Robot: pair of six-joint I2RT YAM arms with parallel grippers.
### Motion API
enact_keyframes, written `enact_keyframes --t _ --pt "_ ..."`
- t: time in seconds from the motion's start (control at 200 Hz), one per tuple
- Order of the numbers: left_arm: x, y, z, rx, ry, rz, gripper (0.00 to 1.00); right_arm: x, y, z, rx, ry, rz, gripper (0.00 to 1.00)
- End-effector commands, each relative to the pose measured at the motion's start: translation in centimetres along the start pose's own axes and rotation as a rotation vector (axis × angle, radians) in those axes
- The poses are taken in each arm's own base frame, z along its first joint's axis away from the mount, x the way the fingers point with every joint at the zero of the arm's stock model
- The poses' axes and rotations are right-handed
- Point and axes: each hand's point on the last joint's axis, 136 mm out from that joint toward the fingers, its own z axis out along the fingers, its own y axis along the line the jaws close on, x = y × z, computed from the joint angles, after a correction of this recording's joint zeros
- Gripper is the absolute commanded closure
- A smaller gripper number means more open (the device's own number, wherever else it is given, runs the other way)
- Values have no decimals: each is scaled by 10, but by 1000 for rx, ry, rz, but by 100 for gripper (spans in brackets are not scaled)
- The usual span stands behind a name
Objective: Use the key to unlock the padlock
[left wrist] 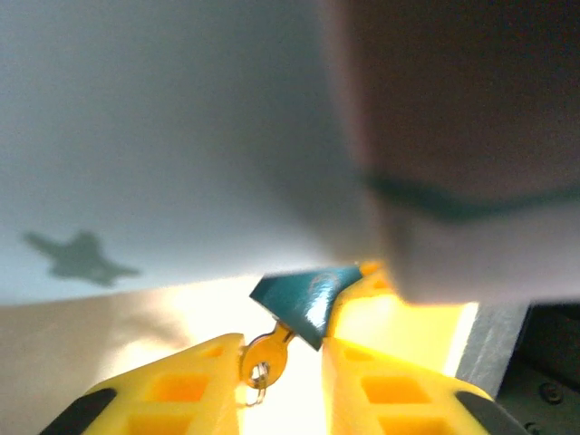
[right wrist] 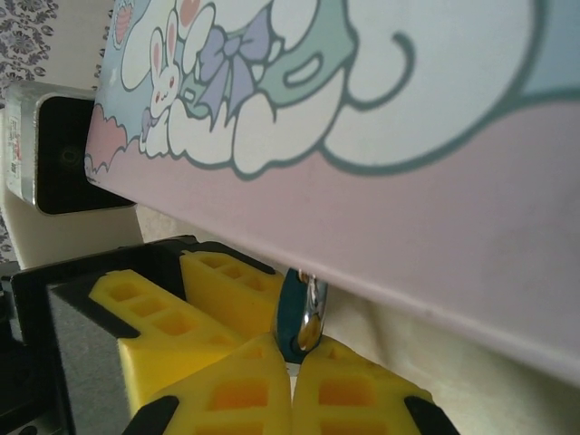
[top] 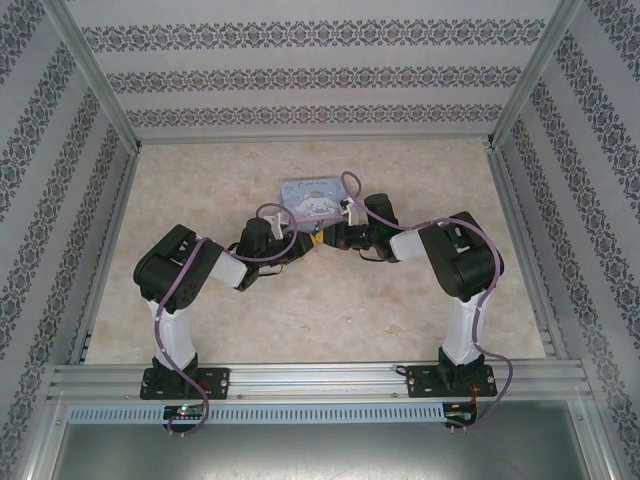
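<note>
Against the near edge of the tin (top: 318, 193), the right claw (right wrist: 292, 353) pinches the padlock (right wrist: 295, 313) while the narrowly parted left claw (left wrist: 283, 349) brackets the key (left wrist: 265, 360), seemingly seated in it; closing squarely on the key's head before twisting looks wise.

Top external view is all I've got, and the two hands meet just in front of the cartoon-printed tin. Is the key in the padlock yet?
Observer: Yes. The left wrist view shows the small metal key with its tip in the blue-bodied padlock.
Operator: Is the left hand gripping it?
Observer: It seems not. The left hand has its yellow fingers apart on either side of the key's head.
Operator: And the padlock?
Observer: The right hand is shut on it, with the silvery shackle pointing at the edge of the cartoon-printed tin.
</note>
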Motion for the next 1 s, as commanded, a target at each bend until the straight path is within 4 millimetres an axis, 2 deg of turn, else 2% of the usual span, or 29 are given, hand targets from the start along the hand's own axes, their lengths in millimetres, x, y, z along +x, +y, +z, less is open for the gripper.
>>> enact_keyframes --t 0.0,0.25,0.47,0.565,0.635,0.799,0.934,0.999 --pt "10 -53 4 208 64 76 80 36 0 14 -39 126 82 100" --pt "9 -46 7 157 63 72 100 36 -1 15 -28 124 84 100" --pt "11 -33 -1 9 54 135 100 40 1 17 -8 126 101 100" --pt "11 -37 -5 -30 52 188 100 42 2 17 -5 128 105 100" --pt "13 -37 -9 -37 52 190 82 44 -1 16 5 130 110 100" --pt "15 -36 -17 -47 46 182 54 48 -16 9 36 137 134 100" --pt "13 -43 -26 -40 19 178 44 52 -26 3 59 146 150 100" --pt "9 -49 -33 -45 -4 181 43 56 -31 0 78 161 158 100"
